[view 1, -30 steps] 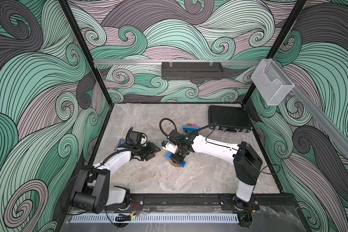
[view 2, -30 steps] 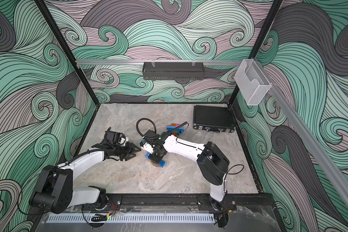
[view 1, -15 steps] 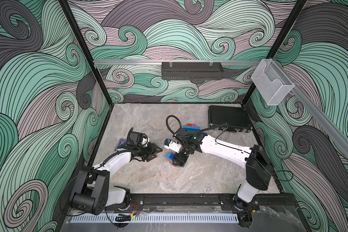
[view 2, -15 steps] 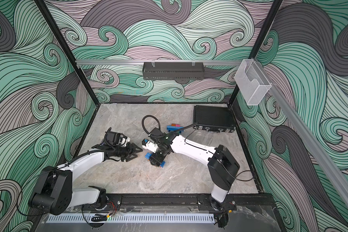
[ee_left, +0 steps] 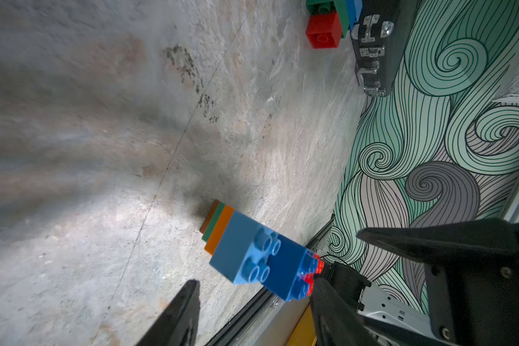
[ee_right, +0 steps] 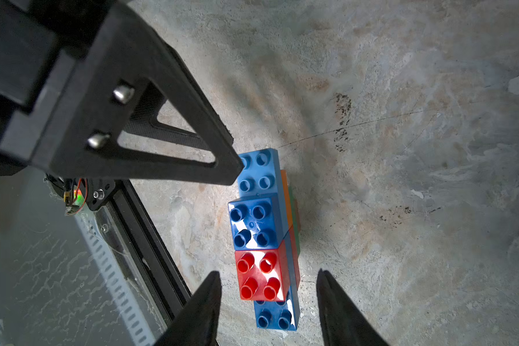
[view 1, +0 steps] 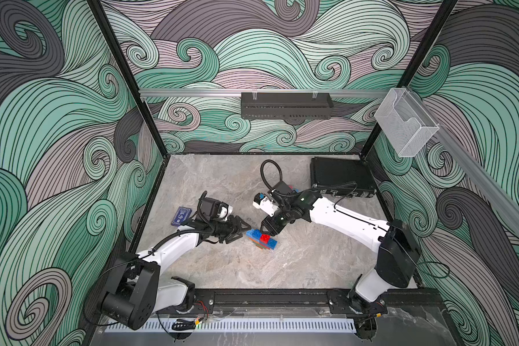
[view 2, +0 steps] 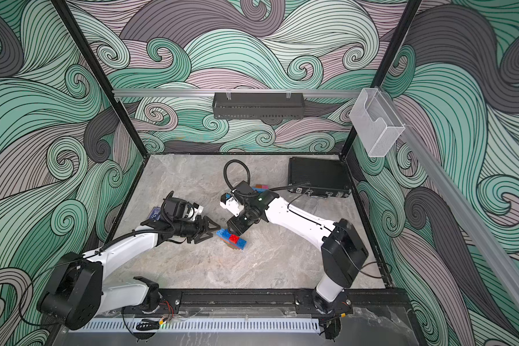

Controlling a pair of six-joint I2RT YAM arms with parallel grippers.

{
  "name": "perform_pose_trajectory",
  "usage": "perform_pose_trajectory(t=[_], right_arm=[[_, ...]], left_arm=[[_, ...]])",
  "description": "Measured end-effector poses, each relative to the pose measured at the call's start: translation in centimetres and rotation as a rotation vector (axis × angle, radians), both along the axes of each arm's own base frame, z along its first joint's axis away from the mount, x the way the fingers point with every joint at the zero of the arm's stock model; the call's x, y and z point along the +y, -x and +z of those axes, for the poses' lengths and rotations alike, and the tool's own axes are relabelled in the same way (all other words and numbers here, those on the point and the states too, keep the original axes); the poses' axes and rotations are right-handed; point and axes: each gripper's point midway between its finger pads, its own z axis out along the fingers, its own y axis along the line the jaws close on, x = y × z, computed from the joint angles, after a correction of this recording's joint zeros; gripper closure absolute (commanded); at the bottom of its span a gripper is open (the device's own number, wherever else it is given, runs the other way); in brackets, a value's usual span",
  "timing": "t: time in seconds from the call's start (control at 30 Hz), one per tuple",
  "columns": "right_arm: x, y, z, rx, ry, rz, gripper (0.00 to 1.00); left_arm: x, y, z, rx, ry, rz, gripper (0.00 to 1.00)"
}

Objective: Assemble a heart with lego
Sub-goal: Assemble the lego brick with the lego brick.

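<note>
Top views show lego (view 1: 262, 238) and a card box (view 1: 181, 216), print unreadably small.

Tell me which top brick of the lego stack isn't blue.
The red square four-stud brick, beside the dark blue square brick; the rest are blue.

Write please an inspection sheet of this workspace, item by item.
Surface: grey marbled stone tabletop, dark scuff marks.
Job's things: stack of studded plastic bricks, light blue, dark blue and red on top, orange and green below; loose red, green and blue bricks behind the right arm's wrist.
Clutter: flat dark blue card box; black case with metal latches.
Tools: left tool open at the stack's light blue end; right tool open, jaws either side of the red brick, gaps showing.
Cables: black looped hose above the right wrist; thin cable crossing the case front.
Surroundings: wave-patterned walls, black perforated shelf, white metal mesh holder.
</note>
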Motion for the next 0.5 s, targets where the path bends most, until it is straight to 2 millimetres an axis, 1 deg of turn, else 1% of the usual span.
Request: perform_pose_trajectory(t=[0.13,0.23,0.5], right_arm=[[0.0,0.0,-1.5,0.025,0.037,-0.011,0.48],[0.1,0.1,-2.3,0.030,0.059,-0.014,0.49],[0.2,0.3,-2.5,0.012,0.084,-0.009,0.51]], left_arm=[[-0.7,0.2,0.2,-0.011,0.009,-0.020,0.40],[-1.1,0.3,0.2,-0.013,0.012,-0.030,0.40],[-1.8,0.9,-0.7,0.015,0.002,-0.057,0.43]])
